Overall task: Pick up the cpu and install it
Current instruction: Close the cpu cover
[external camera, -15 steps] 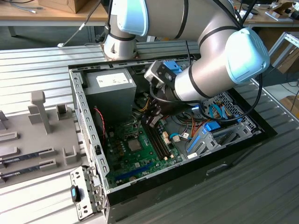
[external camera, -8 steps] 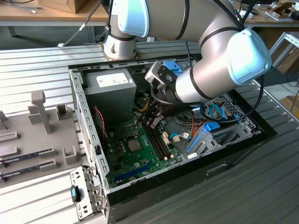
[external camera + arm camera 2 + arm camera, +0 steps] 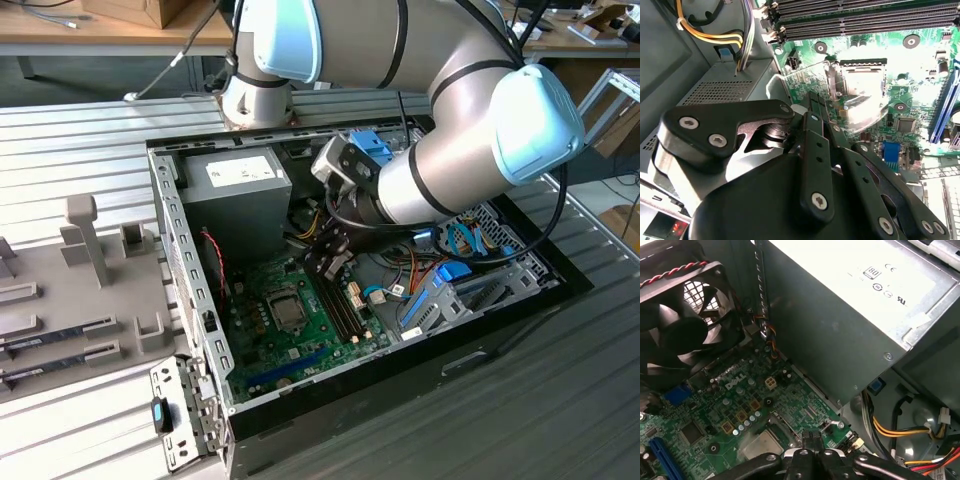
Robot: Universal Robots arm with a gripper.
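Reaching into the open computer case point(image 3: 190, 250), the arm holds its gripper point(image 3: 328, 258) just above the green board point(image 3: 300, 330), fingers pressed together on nothing, while the cpu point(image 3: 860, 92) lies in its socket mid-board, and the first wrist view adds a black fan point(image 3: 677, 325).

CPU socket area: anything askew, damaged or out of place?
Only the socket's raised metal lever stands out. The cpu lies square and flat in its socket on the green board, metal top up. The gripper hangs just above it, fingertips close together and empty. No loose cables across the socket.
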